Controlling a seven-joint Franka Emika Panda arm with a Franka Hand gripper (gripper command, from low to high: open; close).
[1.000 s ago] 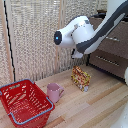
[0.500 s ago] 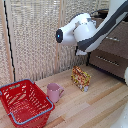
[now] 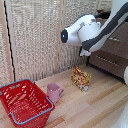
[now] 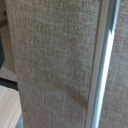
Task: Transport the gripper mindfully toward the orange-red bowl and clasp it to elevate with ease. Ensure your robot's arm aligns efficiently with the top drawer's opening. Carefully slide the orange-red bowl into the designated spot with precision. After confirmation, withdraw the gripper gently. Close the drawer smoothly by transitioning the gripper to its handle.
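The orange-red bowl is out of view in both frames. My white robot's arm reaches in from the exterior view's upper right, in front of the woven screen. A white lump under it looks like the gripper, but its fingers are hidden behind the arm. The wrist view holds no fingers, mainly the brown cabinet's drawer front close up and its silver handle. The dark brown cabinet stands at the exterior view's right. A silver handle shows on one drawer front, and the arm partly covers the top drawer.
A big red mesh basket sits on the wooden table top at the exterior view's lower left. A pink mug stands beside it, and a patterned snack box stands further right, below the arm.
The arm has shifted only slightly between the frames. The basket, mug and box have stayed put.
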